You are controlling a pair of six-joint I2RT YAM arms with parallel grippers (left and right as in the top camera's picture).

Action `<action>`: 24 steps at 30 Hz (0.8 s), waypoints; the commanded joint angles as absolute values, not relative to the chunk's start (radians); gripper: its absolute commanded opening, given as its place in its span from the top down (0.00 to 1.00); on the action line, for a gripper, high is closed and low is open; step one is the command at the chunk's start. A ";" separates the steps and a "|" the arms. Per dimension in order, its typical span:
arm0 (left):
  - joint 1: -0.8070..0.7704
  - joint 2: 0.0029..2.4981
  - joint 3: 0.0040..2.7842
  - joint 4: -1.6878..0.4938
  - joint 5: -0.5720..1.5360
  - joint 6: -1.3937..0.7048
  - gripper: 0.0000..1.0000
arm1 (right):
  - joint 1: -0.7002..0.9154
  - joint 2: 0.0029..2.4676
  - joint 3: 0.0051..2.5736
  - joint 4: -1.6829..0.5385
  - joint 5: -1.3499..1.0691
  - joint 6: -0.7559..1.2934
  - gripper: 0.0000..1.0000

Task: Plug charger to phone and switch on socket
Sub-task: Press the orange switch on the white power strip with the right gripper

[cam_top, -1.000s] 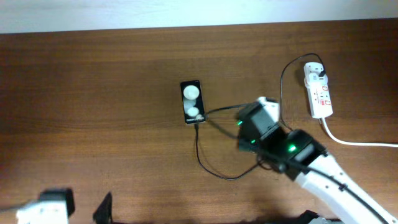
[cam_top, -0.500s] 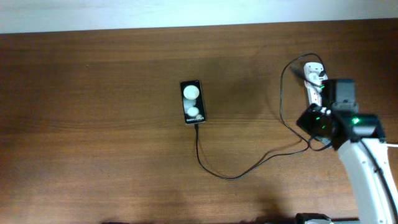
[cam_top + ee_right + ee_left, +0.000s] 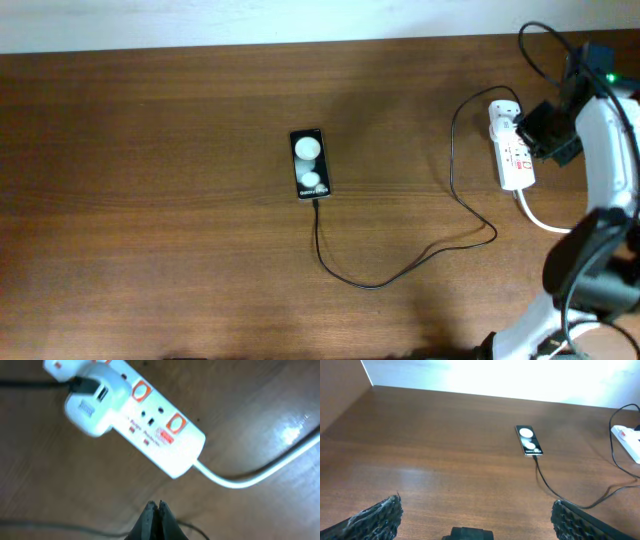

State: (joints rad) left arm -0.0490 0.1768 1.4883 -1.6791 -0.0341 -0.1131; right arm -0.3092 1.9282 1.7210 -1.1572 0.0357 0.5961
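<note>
The black phone [image 3: 309, 165] lies face up mid-table, with two white glare spots; it also shows in the left wrist view [image 3: 528, 440]. The thin black charger cable [image 3: 372, 285] runs from the phone's near end in a loop to a white adapter plugged into the far end of the white socket strip [image 3: 516, 155]. My right gripper [image 3: 545, 128] hovers at the strip's right side. In the right wrist view its fingers [image 3: 157, 508] are shut and empty, just off the strip [image 3: 162, 435]. My left gripper [image 3: 475, 520] is wide open, high over bare table, far from the phone.
The strip's thick white cord [image 3: 560, 227] runs off to the right and shows in the right wrist view [image 3: 260, 472]. A pale wall edges the table's far side. The right arm's base stands at the front right corner [image 3: 590, 270].
The right arm has swung from mid-table, near the cable, to the far right over the socket strip. The left arm has withdrawn from the overhead view's bottom edge.
</note>
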 commanded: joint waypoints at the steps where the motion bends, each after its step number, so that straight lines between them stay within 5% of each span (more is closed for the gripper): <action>1: -0.043 0.161 1.488 -1.673 -0.038 -0.122 0.01 | -0.333 2.013 1.800 -1.162 0.037 0.577 0.96; 24: -0.010 0.007 1.493 -1.675 -0.022 -0.122 0.01 | -0.382 2.135 1.803 -1.038 0.064 0.528 0.96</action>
